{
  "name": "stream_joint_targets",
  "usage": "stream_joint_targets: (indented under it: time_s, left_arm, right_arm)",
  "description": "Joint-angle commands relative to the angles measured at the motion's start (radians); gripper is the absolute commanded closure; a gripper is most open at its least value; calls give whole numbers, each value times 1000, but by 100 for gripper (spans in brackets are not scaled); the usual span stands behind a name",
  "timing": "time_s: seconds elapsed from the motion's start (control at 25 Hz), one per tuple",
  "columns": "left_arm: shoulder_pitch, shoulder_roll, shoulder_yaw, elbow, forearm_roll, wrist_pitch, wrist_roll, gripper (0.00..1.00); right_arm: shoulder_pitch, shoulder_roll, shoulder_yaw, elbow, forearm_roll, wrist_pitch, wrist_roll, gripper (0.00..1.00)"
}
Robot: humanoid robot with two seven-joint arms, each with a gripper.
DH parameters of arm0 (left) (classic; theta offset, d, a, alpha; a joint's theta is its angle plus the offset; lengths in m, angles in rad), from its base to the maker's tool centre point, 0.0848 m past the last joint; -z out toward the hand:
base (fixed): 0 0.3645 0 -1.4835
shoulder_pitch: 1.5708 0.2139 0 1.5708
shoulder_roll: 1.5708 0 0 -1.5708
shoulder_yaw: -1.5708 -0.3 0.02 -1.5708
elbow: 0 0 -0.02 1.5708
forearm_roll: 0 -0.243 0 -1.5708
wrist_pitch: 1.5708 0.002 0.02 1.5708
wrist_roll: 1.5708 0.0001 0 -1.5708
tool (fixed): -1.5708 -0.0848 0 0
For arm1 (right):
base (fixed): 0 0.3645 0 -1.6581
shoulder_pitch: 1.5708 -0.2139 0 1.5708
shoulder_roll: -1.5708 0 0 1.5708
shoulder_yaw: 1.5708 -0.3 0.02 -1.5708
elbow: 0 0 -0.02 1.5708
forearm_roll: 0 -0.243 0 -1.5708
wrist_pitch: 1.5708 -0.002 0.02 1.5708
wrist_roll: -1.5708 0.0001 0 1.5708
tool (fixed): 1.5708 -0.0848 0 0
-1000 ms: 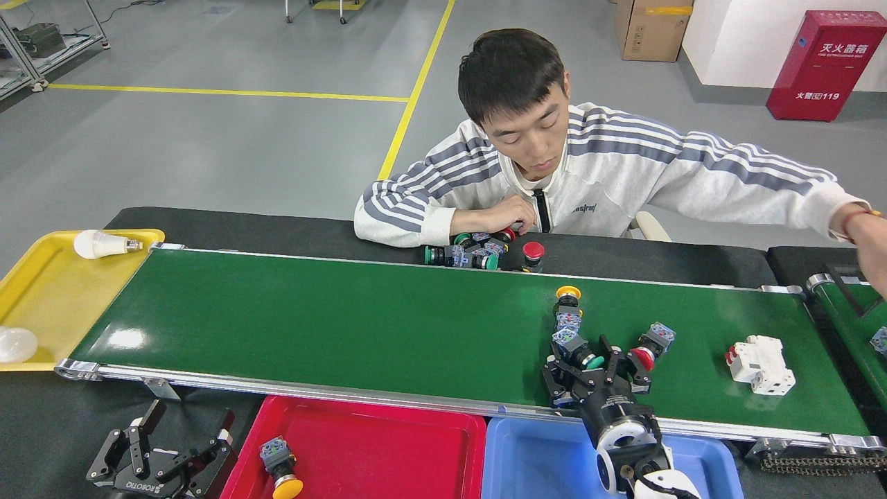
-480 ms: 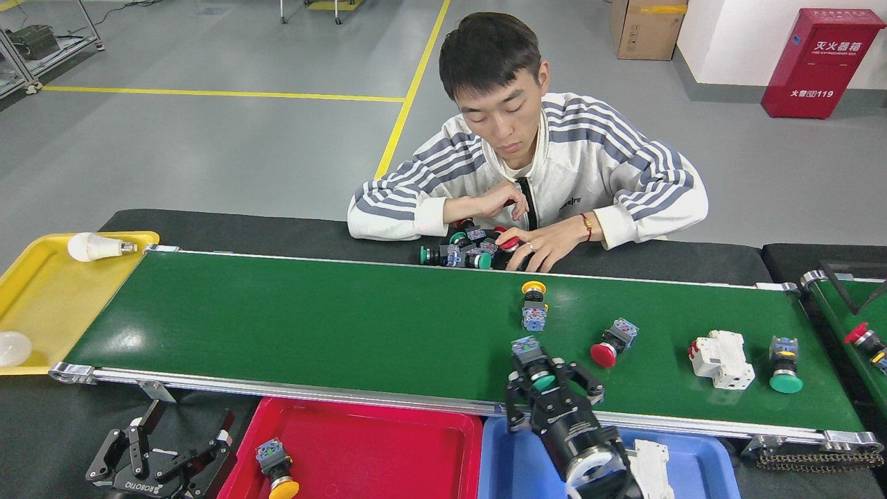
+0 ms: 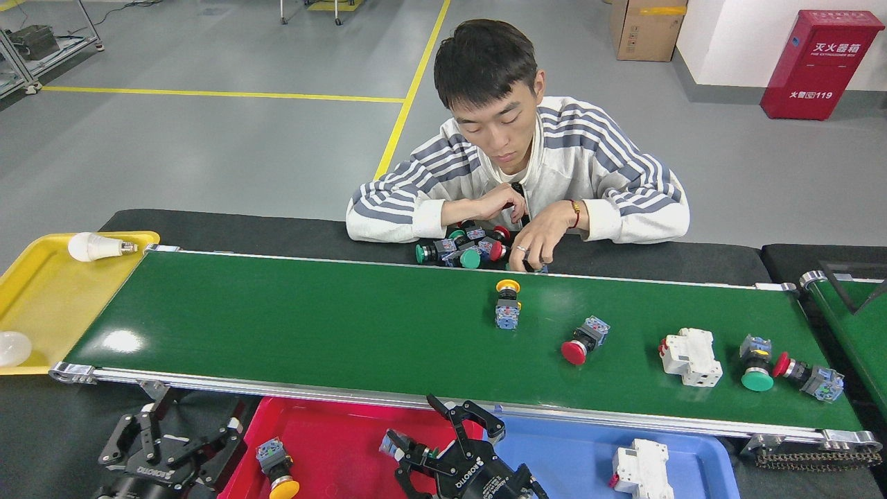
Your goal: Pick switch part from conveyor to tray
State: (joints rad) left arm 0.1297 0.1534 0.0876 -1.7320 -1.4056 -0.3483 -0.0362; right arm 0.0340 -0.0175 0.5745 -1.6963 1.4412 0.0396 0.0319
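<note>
Hovering over the red tray (image 3: 360, 430), the right gripper (image 3: 433, 450) has just released a switch part (image 3: 393, 447), its fingers wide open.

The left gripper (image 3: 170, 443) sits off the tray's left edge with fingers spread, grasping nothing. One yellow-capped switch (image 3: 277, 468) lies in the red tray. On the conveyor (image 3: 312, 326) lie a yellow-capped switch (image 3: 507, 305), a red-capped switch (image 3: 584, 339), a white breaker (image 3: 689, 355), a green-capped switch (image 3: 755, 364) and a second red-capped switch (image 3: 807, 376). A person (image 3: 516, 173) sits behind the belt.
</note>
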Motion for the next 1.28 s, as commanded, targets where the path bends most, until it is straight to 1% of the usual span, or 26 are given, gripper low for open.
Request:
stream_joint_targets:
  time_s: [0.0, 0.12, 0.16, 0.24, 0.28, 0.32, 0.4, 0.48, 0.52, 0.6, 0.72, 0.8, 0.96, 1.04, 1.16, 1.24]
  left_arm:
    - [-36, -8, -42, -15, -33, 45, -31, 0]
    - [-71, -29, -180, -6, -104, 149, -50, 0]
    - [-87, -32, -224, 0, -111, 184, -51, 0]
    - [-128, -40, -302, 29, -116, 223, -54, 0]
    - [-151, -55, -333, 55, -124, 232, -62, 0]
    - [-188, -78, -358, 92, -142, 238, -77, 0]
    - [-252, -120, -374, 173, -162, 241, -85, 0]
    - [-323, -163, -376, 270, -177, 247, -87, 0]
    - [-358, -178, -376, 310, -187, 256, -87, 0]
    - [-413, -198, -376, 382, -190, 267, -87, 0]
    - [-483, -222, -376, 476, -190, 275, -87, 0]
    - [-530, -229, -376, 538, -190, 276, -87, 0]
    - [-608, -229, -374, 660, -188, 298, -87, 0]
    - [-642, -229, -364, 735, -187, 301, -85, 0]
    - [-676, -227, -362, 804, -185, 333, -82, 0]
    - [-693, -227, -362, 842, -185, 347, -79, 1]
  right_arm:
    - [63, 4, -59, -66, -2, 109, -40, 0]
    - [158, 4, -162, -71, -2, 256, -214, 0]
    - [182, 7, -196, -68, -5, 296, -242, 0]
    - [222, 13, -259, -68, -15, 339, -248, 0]
    - [234, 22, -277, -68, -28, 347, -248, 0]
    - [236, 28, -286, -66, -41, 352, -247, 0]
    - [225, 36, -288, -60, -45, 355, -242, 0]
    - [193, 36, -288, -42, -44, 358, -219, 0]
    - [164, 36, -288, -26, -39, 358, -193, 0]
    - [90, 36, -288, 33, -36, 358, -122, 0]
    - [-5, 39, -285, 125, -35, 358, -66, 0]
    - [-62, 50, -283, 176, -35, 358, -43, 0]
    - [-140, 62, -262, 244, -39, 355, 10, 0]
    - [-172, 88, -237, 282, -39, 355, 17, 0]
    - [-209, 125, -216, 322, -39, 355, 23, 0]
    - [-236, 139, -194, 340, -39, 355, 29, 0]
